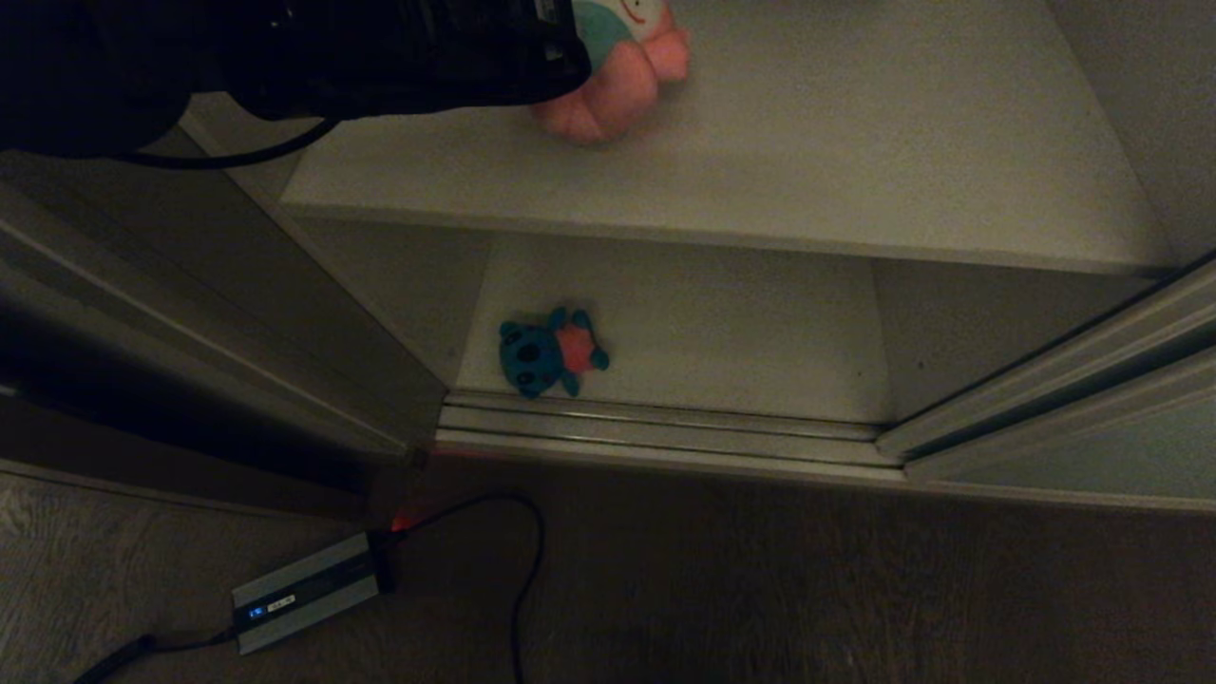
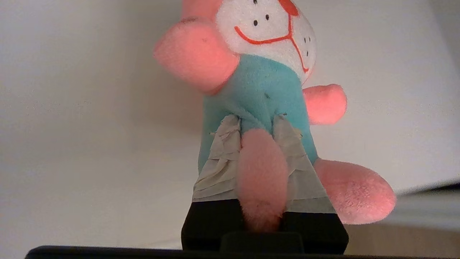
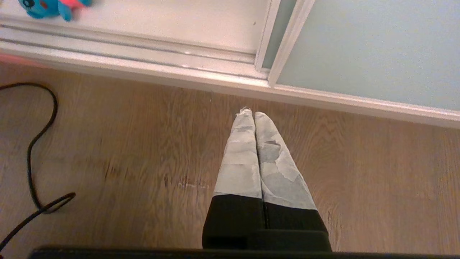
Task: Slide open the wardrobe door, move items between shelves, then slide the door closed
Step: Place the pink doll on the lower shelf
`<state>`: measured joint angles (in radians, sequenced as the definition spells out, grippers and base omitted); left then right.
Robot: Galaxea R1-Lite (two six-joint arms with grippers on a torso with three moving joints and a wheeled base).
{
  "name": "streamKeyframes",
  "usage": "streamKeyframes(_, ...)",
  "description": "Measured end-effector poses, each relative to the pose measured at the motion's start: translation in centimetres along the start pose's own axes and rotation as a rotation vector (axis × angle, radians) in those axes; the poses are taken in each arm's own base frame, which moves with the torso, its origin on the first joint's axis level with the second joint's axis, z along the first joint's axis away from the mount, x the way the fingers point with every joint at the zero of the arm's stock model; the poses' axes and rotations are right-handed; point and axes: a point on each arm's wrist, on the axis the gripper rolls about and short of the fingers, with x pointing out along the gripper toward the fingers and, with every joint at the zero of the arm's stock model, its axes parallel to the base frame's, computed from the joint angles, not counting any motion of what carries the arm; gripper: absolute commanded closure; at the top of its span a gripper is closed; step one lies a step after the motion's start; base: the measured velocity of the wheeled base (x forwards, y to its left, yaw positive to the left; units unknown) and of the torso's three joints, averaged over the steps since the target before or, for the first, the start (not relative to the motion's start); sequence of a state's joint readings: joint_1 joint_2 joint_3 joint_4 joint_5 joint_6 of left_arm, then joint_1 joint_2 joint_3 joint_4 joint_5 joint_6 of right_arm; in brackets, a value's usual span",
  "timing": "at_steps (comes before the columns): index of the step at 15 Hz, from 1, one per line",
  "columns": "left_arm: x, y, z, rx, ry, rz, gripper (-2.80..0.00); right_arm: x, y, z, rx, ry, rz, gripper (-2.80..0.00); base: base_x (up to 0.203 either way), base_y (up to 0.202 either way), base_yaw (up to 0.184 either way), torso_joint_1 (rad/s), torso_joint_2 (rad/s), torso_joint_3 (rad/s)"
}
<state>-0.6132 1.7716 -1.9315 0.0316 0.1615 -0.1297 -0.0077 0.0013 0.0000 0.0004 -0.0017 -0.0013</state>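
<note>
With the sliding wardrobe door (image 3: 366, 50) open, the left gripper (image 2: 260, 124) is clamping the pink plush toy (image 2: 266, 90) above the upper shelf (image 1: 855, 161); the next move is probably drawing it out over the shelf's front edge.

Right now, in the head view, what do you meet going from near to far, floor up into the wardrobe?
Power brick on the floor → door track → blue plush toy on the lower shelf → upper shelf → pink plush toy held by the left gripper.
</note>
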Motion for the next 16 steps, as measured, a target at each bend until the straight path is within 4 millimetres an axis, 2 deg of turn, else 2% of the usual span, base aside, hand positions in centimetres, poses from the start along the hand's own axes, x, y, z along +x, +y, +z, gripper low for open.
streamKeyframes(7,-1.4,-0.4,0.8,0.015,0.011,-0.008,0.00,0.0,0.0,0.0,0.000,0.000,0.000,0.00,-0.181,0.000,-0.002,0.005,0.00,0.003)
streamKeyframes(11,-2.3,-0.2,1.7,0.049,-0.014,0.039,0.00,0.0,0.0,0.0,0.000,-0.001,0.001,0.00,0.000,0.000,0.000,0.000,0.00,0.000)
streamKeyframes(13,-3.5,-0.1,2.4,0.060,-0.016,0.046,0.00,0.0,0.0,0.0,0.000,-0.001,0.000,0.00,0.000,0.000,0.000,0.000,0.00,0.000)
streamKeyframes(16,-5.4,0.4,2.3,0.076,0.063,0.095,0.00,0.0,0.0,0.0,0.000,-0.001,0.000,0.00,0.000,0.000,0.000,0.000,0.00,0.000)
